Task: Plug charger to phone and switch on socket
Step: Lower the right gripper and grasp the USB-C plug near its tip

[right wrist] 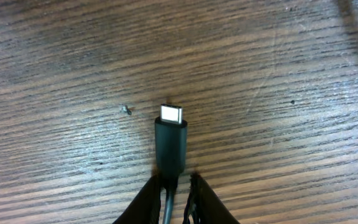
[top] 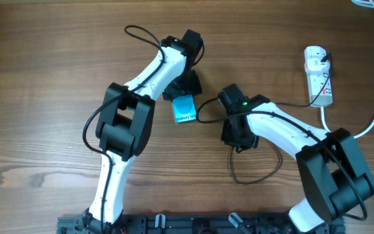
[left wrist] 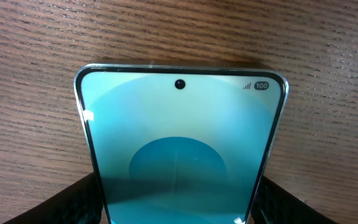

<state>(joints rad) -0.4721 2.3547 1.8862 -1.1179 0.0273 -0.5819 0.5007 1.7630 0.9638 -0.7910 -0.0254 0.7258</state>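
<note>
Charger [right wrist: 170, 149], judged light and limp behind its stiff connector [right wrist: 171, 114], lies not yet pinched between the slightly open right gripper's fingers just behind that connector, which juts ahead of the fingers; left gripper [left wrist: 180, 202] clamps the slick, fragile phone [left wrist: 179, 143] by its side edges.

The phone [left wrist: 179, 143] has a cyan-turquoise screen with a darker teal disc; its end strip is white with dark lettering. The charger [right wrist: 171, 146] is black, tipped silver. Right of the phone, the socket [top: 318, 77] is white with red marks. The table [top: 44, 65] is streaky brown.
</note>
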